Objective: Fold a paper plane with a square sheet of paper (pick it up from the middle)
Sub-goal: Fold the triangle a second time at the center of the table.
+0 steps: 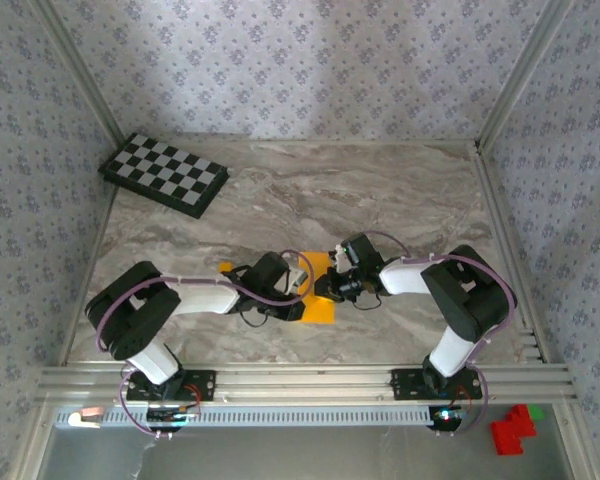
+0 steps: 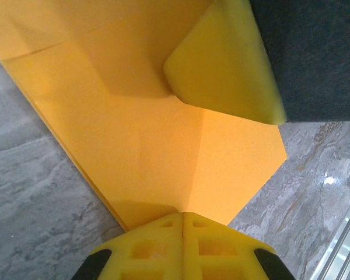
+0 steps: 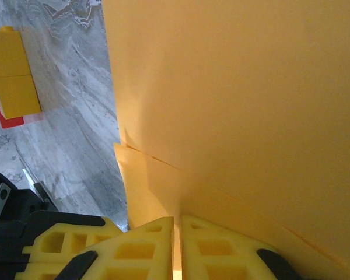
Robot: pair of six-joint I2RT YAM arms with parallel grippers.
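The square sheet of paper (image 1: 320,310) is orange-yellow, creased and folded into layers, and lies on the marble table between the two arms. I cannot make out a paper plane shape in it. My left gripper (image 2: 182,217) is shut, its tips at the near end of a crease in the sheet (image 2: 146,140). Whether a layer is pinched there I cannot tell. My right gripper (image 3: 176,224) is shut on a lifted layer of the sheet (image 3: 239,99), and paper shows in the thin gap between its fingers. In the top view the grippers (image 1: 298,288) (image 1: 332,284) almost touch.
A black-and-white checkered board (image 1: 165,174) lies at the back left. A small yellow-orange block (image 1: 226,267) (image 3: 11,70) sits left of the paper, on a red piece. Red and green blocks (image 1: 512,430) lie beyond the near rail. Patterned walls enclose the table.
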